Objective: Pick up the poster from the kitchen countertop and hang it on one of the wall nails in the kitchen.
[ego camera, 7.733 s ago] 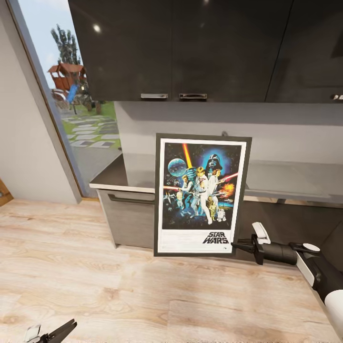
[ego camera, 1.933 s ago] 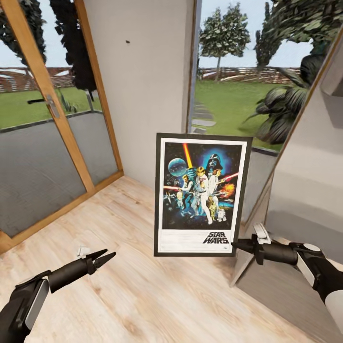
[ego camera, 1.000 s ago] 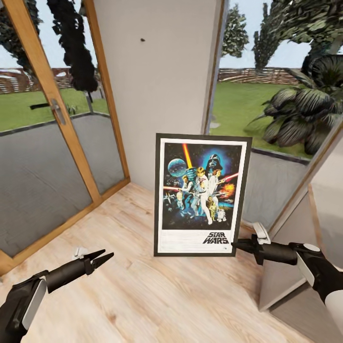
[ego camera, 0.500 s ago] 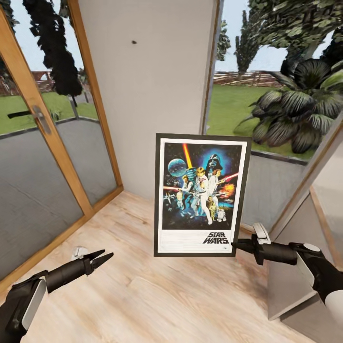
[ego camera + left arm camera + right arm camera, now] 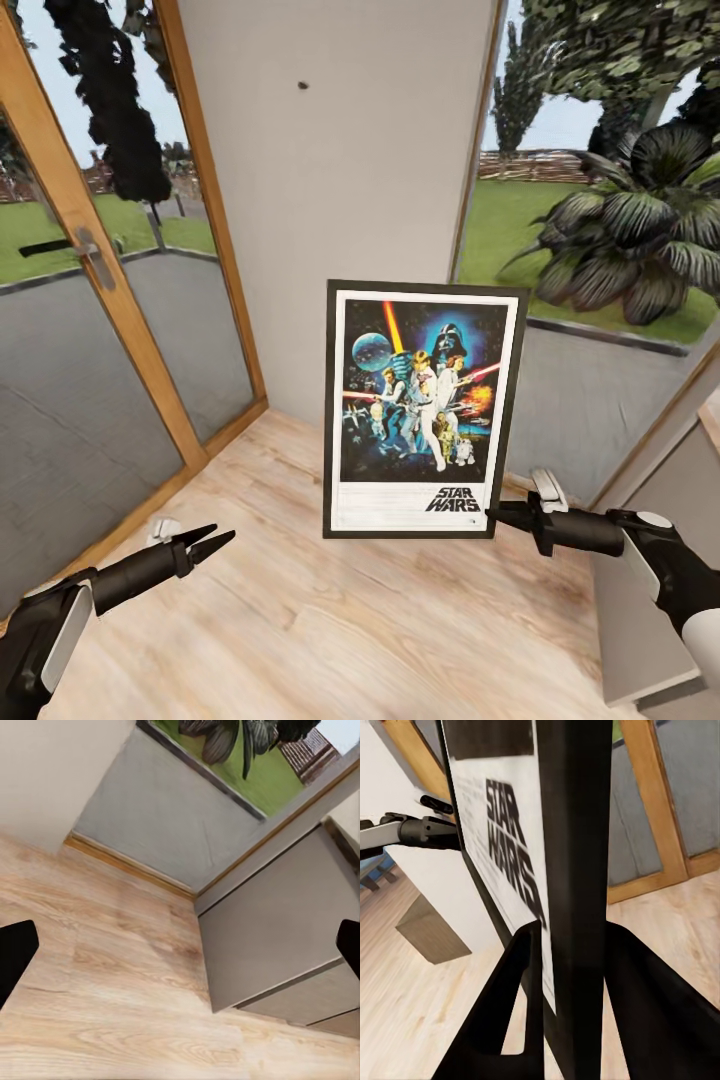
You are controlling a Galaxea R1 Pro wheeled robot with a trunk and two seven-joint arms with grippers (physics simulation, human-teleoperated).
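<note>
Head view, transit toward the hanging site. The upright rectangular poster, with thin black frame, white border and blue-black artwork above a "STAR WARS" logo, stands at centre frame, held clear of the light wooden plank floor. The right gripper, at lower right, is clamped on the frame's lower right corner; in the right wrist view its two dark fingers lie one on each side of the frame edge. The left gripper, at lower left, carries nothing, its jaws parted slightly in the head view and standing wide in the left wrist view.

A small dark wall nail sits at upper centre on the plain white wall panel, between the wood-framed glass door at left and the window onto the garden at right.

Suggested technique: since the single corner grip probably lets the frame swing, approach squarely and slowly, lift until the top edge clears the nail, then lower the poster on. The free left gripper could steady the opposite edge.
</note>
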